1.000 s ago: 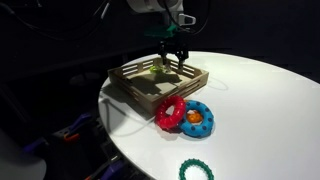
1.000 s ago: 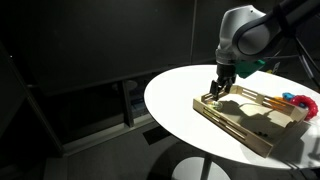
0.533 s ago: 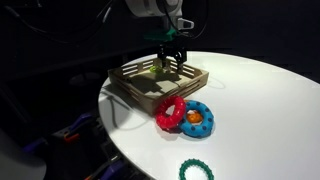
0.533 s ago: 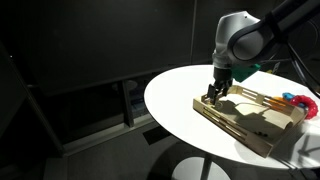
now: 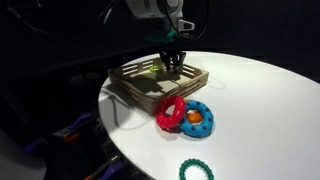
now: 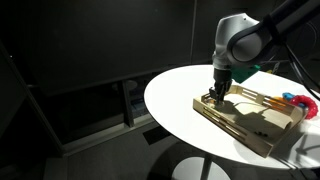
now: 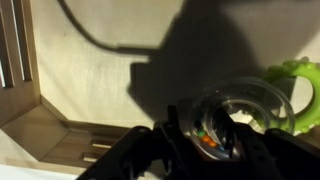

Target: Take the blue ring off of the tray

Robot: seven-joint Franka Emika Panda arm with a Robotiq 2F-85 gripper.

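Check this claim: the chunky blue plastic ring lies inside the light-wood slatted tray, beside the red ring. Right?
No. The chunky blue plastic ring lies on the white table outside the light-wood slatted tray, beside the red ring, as an exterior view shows.

The tray (image 5: 135,90): light bare-looking wood, slatted walls, matt. The blue ring (image 5: 203,122) beside the tray: bumpy plastic, slight sheen. The red ring (image 5: 167,113) touching it: same knobbly plastic. The teal-green ring (image 5: 196,170), well apart from the tray: beaded plastic. The table (image 5: 265,100): white, smooth, matt. Wrist view, inside the tray: a clear glossy piece (image 7: 245,100) and a lime-green knobbly ring (image 7: 297,85).
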